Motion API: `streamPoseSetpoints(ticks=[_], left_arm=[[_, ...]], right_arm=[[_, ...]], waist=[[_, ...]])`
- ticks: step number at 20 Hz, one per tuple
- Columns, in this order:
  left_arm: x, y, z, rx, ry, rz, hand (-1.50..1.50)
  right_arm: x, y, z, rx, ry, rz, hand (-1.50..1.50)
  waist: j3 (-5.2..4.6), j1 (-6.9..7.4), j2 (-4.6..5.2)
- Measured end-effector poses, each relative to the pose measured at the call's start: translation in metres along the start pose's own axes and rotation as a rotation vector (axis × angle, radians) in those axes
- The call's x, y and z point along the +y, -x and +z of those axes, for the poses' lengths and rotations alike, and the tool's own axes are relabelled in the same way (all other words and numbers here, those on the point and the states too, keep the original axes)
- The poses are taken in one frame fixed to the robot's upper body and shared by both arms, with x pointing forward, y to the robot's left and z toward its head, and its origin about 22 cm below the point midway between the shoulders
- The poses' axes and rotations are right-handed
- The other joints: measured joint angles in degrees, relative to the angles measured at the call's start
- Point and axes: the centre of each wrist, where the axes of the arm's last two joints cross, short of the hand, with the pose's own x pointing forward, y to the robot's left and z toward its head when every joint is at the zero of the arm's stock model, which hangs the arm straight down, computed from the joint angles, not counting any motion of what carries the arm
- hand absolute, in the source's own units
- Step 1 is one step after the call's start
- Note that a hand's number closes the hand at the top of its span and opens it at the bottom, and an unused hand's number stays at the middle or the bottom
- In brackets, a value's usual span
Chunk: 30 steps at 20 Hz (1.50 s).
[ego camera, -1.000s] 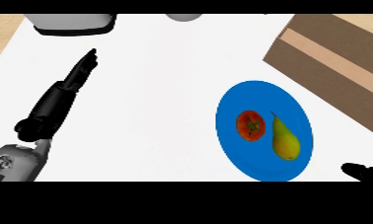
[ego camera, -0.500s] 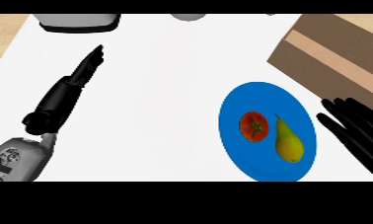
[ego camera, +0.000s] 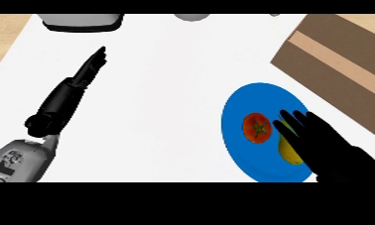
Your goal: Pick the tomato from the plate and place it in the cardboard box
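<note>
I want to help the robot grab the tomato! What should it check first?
1. Red round tomato on the blue round plate: ok.
2. Right hand over the plate, fingers straight: ok.
3. Tomato held: not ok, not yet.
4. Yellow-green pear clear of the hand: not ok, mostly hidden beneath it.
5. Brown cardboard box open: cannot tell.
6. Left hand away from the plate: ok.

yellow pear (ego camera: pixel 290 152), grey appliance (ego camera: pixel 81 21)

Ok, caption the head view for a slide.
Right hand open over the blue plate, beside the tomato.
</note>
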Motion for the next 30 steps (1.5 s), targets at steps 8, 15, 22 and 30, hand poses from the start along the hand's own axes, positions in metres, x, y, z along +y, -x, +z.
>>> streamPoseSetpoints(ticks=[8,15,22,30], left_arm=[[0.002,-0.003,-0.002,-0.003,-0.009,-0.003,0.0],[0.003,-0.001,0.007,-0.004,-0.005,0.002,0.0],[0.008,0.008,0.002,0.002,-0.01,0.0,0.0],[0.005,0.006,0.005,0.001,-0.016,0.004,0.0]], right_arm=[[0.015,-0.05,-0.02,0.075,-0.019,0.08,-1.5],[0.038,-0.062,-0.039,0.131,0.016,0.145,-1.5],[0.053,-0.059,-0.055,0.158,0.014,0.184,-1.5],[0.067,-0.049,-0.07,0.192,0.0,0.203,-1.5]], waist=[[0.08,-0.11,0.03],[0.13,-0.22,0.04],[0.14,-0.39,0.08],[0.15,-0.36,0.07]])
